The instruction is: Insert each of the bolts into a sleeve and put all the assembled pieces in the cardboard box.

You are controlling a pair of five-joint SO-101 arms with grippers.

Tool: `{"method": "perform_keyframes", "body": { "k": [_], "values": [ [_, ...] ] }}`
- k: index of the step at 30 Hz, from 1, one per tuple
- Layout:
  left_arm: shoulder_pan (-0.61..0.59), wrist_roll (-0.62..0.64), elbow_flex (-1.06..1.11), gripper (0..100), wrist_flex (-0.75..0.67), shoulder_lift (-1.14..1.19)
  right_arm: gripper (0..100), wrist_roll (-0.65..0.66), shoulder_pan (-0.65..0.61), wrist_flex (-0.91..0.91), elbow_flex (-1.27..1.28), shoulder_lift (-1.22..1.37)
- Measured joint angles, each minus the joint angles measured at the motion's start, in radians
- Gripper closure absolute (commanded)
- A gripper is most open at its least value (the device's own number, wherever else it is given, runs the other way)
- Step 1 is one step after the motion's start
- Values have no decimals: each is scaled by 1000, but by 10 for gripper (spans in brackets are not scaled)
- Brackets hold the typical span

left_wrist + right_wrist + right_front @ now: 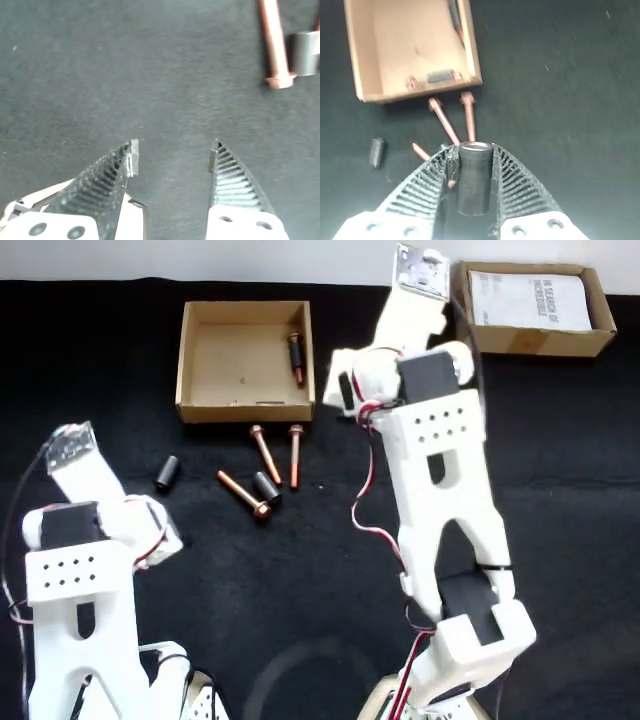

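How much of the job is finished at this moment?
Done: two assembled pieces lie in the box. In hand: the right gripper holds a sleeve. Left: three bolts and two sleeves lie on the table; the left gripper is open.

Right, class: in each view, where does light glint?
High view: the metal plate on the left arm glints. Left wrist view: the open left tool shows a bright edge on one fingertip. Right wrist view: the sleeve gripped by the right tool catches light on its rim.
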Motion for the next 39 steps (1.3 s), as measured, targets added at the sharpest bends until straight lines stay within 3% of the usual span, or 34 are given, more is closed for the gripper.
{"method": "perform_keyframes", "body": {
  "k": [9, 15, 21, 31, 39],
  "values": [
    [212, 112, -319, 787, 115, 313, 991, 0, 43, 91, 25, -199],
    [275, 118, -597, 787, 180, 606, 991, 5, 68, 91, 232, -399],
    [339, 118, -781, 786, 183, 833, 991, 5, 175, 5, 555, -608],
    [433, 110, -1145, 786, 183, 1181, 991, 89, 342, -308, 1237, -1102],
    [434, 43, -1447, 786, 183, 1455, 991, 166, 361, -394, 1623, -1530]
  ]
}}
